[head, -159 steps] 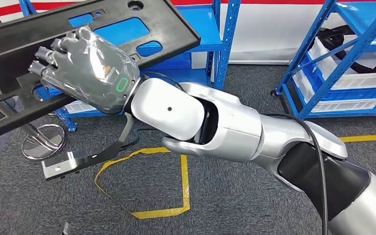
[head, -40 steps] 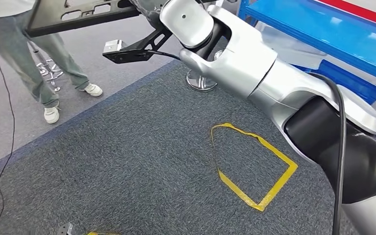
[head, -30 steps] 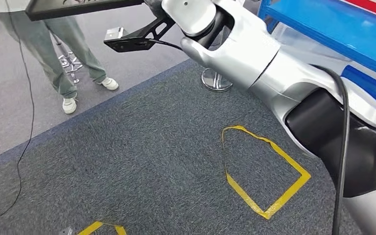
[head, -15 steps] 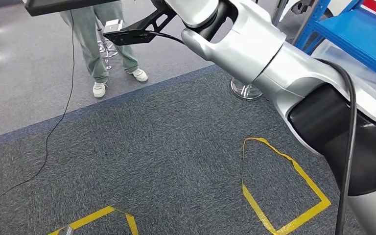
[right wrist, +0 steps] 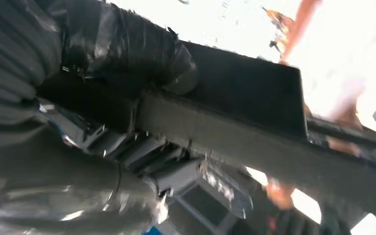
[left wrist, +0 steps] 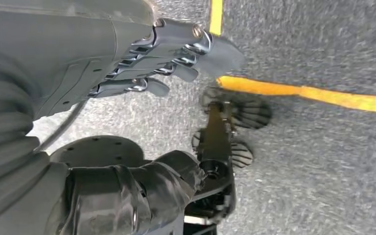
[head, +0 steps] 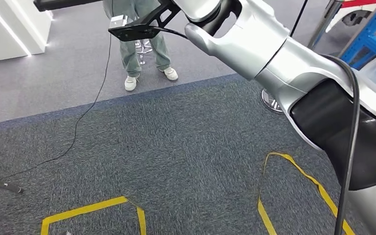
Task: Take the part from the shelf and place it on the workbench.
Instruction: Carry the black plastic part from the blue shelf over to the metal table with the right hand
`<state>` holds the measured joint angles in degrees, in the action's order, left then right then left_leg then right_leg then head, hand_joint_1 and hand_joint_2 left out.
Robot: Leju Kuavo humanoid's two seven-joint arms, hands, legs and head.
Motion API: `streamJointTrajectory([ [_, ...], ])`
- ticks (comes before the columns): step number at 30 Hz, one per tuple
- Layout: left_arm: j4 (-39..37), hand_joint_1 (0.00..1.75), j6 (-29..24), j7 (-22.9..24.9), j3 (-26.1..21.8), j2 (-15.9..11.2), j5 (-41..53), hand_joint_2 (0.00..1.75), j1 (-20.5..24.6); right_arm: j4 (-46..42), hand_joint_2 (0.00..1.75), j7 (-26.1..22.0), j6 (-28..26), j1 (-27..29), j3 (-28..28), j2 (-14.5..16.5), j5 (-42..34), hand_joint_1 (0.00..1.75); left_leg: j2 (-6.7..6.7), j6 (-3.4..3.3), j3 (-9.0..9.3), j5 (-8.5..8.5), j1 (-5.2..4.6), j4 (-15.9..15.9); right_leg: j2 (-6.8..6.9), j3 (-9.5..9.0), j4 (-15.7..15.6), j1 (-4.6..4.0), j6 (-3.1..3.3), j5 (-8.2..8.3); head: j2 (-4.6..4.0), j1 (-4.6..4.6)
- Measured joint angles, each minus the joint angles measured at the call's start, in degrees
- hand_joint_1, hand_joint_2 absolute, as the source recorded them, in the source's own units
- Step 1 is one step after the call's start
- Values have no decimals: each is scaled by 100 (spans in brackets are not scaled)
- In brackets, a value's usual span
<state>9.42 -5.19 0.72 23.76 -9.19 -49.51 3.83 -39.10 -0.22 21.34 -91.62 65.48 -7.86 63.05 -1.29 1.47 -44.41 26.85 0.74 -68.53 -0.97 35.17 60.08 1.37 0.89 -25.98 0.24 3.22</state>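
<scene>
My left hand (left wrist: 127, 63) hangs over the grey carpet (head: 176, 147) beside a yellow tape line (left wrist: 313, 95), fingers loosely apart, holding nothing. My right hand (right wrist: 127, 132) grips the part (right wrist: 235, 117), a long flat black plastic panel with a raised rib; its end (head: 61, 4) sits high above the floor. A person (head: 144, 44) stands beyond the carpet's far edge.

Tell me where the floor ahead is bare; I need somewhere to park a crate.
Bare carpet lies between the yellow tape outlines and the grey floor's edge. It is crossed only by the cable, with the chrome stand base at its right edge.
</scene>
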Motion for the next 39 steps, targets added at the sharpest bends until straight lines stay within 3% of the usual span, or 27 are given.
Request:
streamJointTrajectory([
  [2, 0, 0, 13, -15, 0, 0, -13, 175, 21, -2, 175, -5, 2, -12, 2, -1, 1, 175, 117, 13, -281, 154, 16, -547, 164, -25, 2, -18, 11, -28, 0, -3],
  [3, 0, 0, 19, -16, 0, 2, -19, 175, 23, -3, 175, -9, 2, -11, 3, -1, 1, 175, 130, 4, -278, 93, 19, -540, 243, -40, 2, -25, 11, -44, 0, -3],
  [5, 0, 0, 6, -8, 0, -3, -25, 175, 18, -16, 175, -8, 2, -22, 7, -1, -1, 175, 217, -49, 64, -237, -1, 95, 390, -84, 1, -39, 2, -83, 0, -3],
  [7, 0, 0, -17, 10, 0, -12, -26, 175, 24, -34, 175, 2, 4, -59, 7, -2, -4, 175, 417, -135, 454, -438, -90, 795, 517, -124, -15, -67, -28, -120, 0, -1],
  [9, -1, 0, -23, 23, 0, -16, -27, 175, 30, -43, 175, 5, 8, -87, 7, -7, -9, 175, 460, -206, 557, -433, -158, 997, 624, -155, -48, -90, -76, -143, 0, 4],
  [11, -1, 0, -23, 27, 0, -20, -29, 175, 17, -54, 175, 5, 10, -84, 8, -16, -18, 175, 319, -254, 581, -450, -141, 1048, 672, -200, -68, -88, -138, -182, 0, 11],
  [13, -2, 0, -23, 32, 0, -21, -29, 175, 4, -63, 175, 8, 13, -82, 9, -37, -27, 175, 198, -305, 643, -471, -106, 1125, 441, -138, 125, -75, -171, -333, 0, 22],
  [15, -2, 0, -30, 53, 1, -19, -21, 175, 17, -67, 175, 11, 33, -75, 9, -60, -34, 175, 82, -355, 673, -474, -91, 1152, 153, 189, 765, -76, -160, -629, 0, 33],
  [17, -2, 0, -38, 88, 2, -19, -13, 175, 36, -70, 175, 13, 62, -21, 14, -90, -38, 175, -68, -382, 675, -462, -94, 1136, 87, 593, 1430, -88, -153, -794, 0, 37],
  [18, -2, 0, -43, 106, 2, -19, -8, 175, 37, -72, 175, 16, 73, 17, 19, -111, -39, 175, -155, -383, 677, -451, -93, 1120, 81, 689, 1510, -87, -151, -722, 0, 38],
  [19, -2, 0, -49, 117, 2, -19, 3, 175, 33, -75, 175, 22, 77, 49, 23, -130, -39, 175, -247, -377, 678, -435, -90, 1094, 67, 681, 1369, -84, -146, -543, 0, 38],
  [20, -1, 0, -57, 123, 3, -19, 15, 175, 28, -78, 175, 32, 78, 68, 28, -152, -39, 175, -334, -366, 679, -411, -87, 1054, 19, 572, 1032, -79, -137, -289, 0, 40],
  [22, -2, 0, -80, 110, 7, -22, 43, 175, 22, -93, 175, 58, 79, 73, 32, -181, -39, 175, -491, -325, 653, -357, -72, 964, -209, 300, 356, -46, -123, 31, 0, 29],
  [24, -2, 0, -98, 88, 14, -33, 57, 175, 31, -119, 175, 73, 85, 71, 36, -208, -39, 175, -624, -262, 599, -342, -36, 923, -349, 172, 100, -41, -121, 62, 0, 12],
  [26, -2, 0, -106, 80, 25, -49, 61, 175, 26, -146, 175, 73, 95, 73, 39, -224, -39, 175, -754, -186, 570, -362, 3, 943, -249, 136, 55, -60, -92, 71, 0, 9],
  [27, -2, 0, -108, 80, 32, -50, 59, 175, 9, -161, 175, 73, 100, 76, 39, -224, -39, 175, -719, -153, 556, -352, 2, 930, -177, 104, 19, -59, -65, 78, 0, 7],
  [29, -2, 0, -110, 78, 42, -56, 51, 175, -10, -191, 175, 73, 111, 66, 39, -225, -29, 175, -387, -86, 419, -208, -23, 653, -32, 33, -49, -41, -11, 87, 0, -20],
  [31, -3, 0, -107, 73, 46, -59, 40, 175, 1, -204, 175, 67, 118, 51, 42, -229, 1, 175, -2, -31, 76, 75, -19, -25, 111, -12, -68, -58, 23, 71, 0, -45],
  [33, -3, 0, -96, 69, 48, -56, 31, 175, 16, -205, 175, 39, 119, 50, 49, -229, 39, 175, 102, -13, -214, 200, 1, -539, 256, -35, -66, -74, 38, 45, 0, -47],
  [34, -3, 0, -89, 68, 50, -53, 28, 175, 17, -206, 175, 22, 118, 52, 55, -229, 54, 175, 117, -21, -212, 119, 3, -507, 330, -49, -66, -79, 37, 30, 0, -46],
  [35, -3, 0, -82, 66, 52, -51, 27, 175, 17, -207, 175, 10, 115, 52, 60, -228, 67, 175, 151, -40, -86, -48, -4, -247, 401, -67, -66, -85, 33, 13, 0, -46],
  [37, -4, 0, -76, 58, 56, -50, 26, 175, 19, -210, 175, 2, 109, 32, 65, -228, 86, 175, 414, -113, 348, -380, -84, 562, 536, -110, -69, -104, 9, -27, 0, -45],
  [39, -3, 0, -73, 46, 58, -51, 24, 175, 28, -216, 175, -5, 109, -15, 66, -228, 95, 175, 600, -196, 586, -482, -185, 1023, 652, -134, -79, -126, -37, -60, 0, -41],
])
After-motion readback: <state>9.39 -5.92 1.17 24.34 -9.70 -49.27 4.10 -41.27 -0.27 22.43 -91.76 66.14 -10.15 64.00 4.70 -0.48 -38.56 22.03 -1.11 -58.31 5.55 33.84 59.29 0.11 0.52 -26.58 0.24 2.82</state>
